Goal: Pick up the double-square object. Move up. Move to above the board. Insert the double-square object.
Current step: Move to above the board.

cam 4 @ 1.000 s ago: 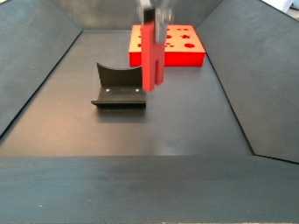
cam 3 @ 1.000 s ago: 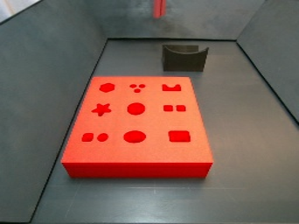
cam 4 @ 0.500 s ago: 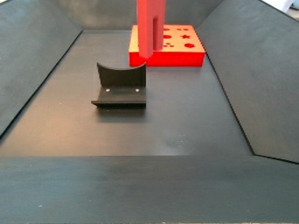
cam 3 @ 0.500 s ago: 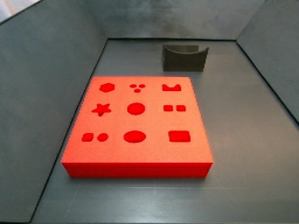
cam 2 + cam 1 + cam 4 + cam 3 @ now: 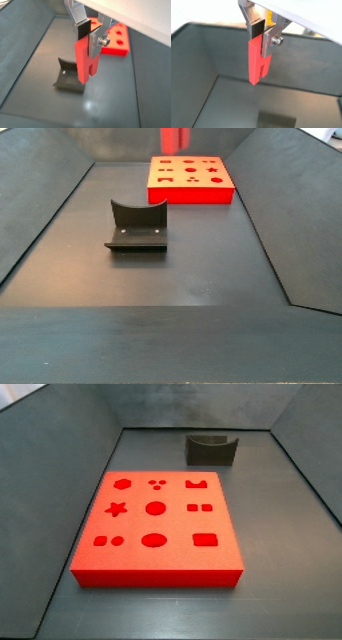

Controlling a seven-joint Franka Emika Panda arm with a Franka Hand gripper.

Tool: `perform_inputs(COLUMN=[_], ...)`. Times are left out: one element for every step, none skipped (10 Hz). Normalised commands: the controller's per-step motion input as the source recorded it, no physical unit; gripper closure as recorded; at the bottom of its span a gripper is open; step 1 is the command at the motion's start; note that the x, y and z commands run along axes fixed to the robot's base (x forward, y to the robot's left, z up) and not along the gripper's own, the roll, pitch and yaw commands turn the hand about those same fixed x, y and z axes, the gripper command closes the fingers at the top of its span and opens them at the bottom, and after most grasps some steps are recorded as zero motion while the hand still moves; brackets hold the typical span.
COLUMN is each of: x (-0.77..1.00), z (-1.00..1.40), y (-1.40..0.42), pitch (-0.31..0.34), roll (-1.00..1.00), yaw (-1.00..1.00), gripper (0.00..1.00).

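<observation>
Dark grey surface [image 5: 267, 584] with sloped grey walls on all sides, seen in both side views.

Board [image 5: 156, 524]: large flat red block, lying flat on the surface, its top cut with nine groups of shaped holes, among them circles, a star, squares and ovals. Also seen in a side view [image 5: 190, 178] at the far end, and in a wrist view [image 5: 115, 36], partly hidden behind the hand.

Fixture [image 5: 211, 449]: dark bracket on a base plate, standing on the surface well apart from the board; also seen in a side view [image 5: 136, 226] and a wrist view [image 5: 69, 80].

Hand [image 5: 260, 34]: raised well above the surface, fingers [image 5: 273, 37] closed narrowly on the peg's upper end; same grip in a wrist view [image 5: 89, 37].

Peg [image 5: 256, 61]: narrow red bar, hanging upright below the fingers, clear of the surface. In a wrist view [image 5: 85, 60] it hangs above the fixture area. In a side view only its lower tip [image 5: 173, 138] shows at the upper edge.
</observation>
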Motion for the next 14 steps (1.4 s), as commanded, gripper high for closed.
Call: perform_inputs(x=[-0.14,-0.14,-0.14,-0.14,-0.14,-0.14,-0.14,-0.15,-0.15,-0.15,-0.16,-0.16,-0.16,-0.15], z=[0.03,0.03,0.03,0.04,0.04,0.04,0.04,0.04,0.04,0.04,0.05,0.05,0.06,0.07], y=[-1.00,-1.00,-1.00,-1.00,-1.00,-1.00,-1.00,-1.00,-1.00,-1.00,-1.00,-1.00,-1.00,-1.00], pitch=[0.095,0.086,0.080,0.077,0.070,0.039,0.014,0.004,0.003,0.003,0.002,0.003,0.006,0.013], roll=[-0.01,-0.01,0.00,0.00,0.01,0.02,0.02,0.02,0.02,0.02,0.00,0.01,0.01,0.00], yaw=[1.00,1.00,1.00,1.00,1.00,0.73,0.48,0.24,0.14,0.10,0.03,0.03,0.02,0.02], gripper=[1.00,1.00,1.00,1.00,1.00,1.00,1.00,1.00,1.00,1.00,1.00,1.00,1.00,1.00])
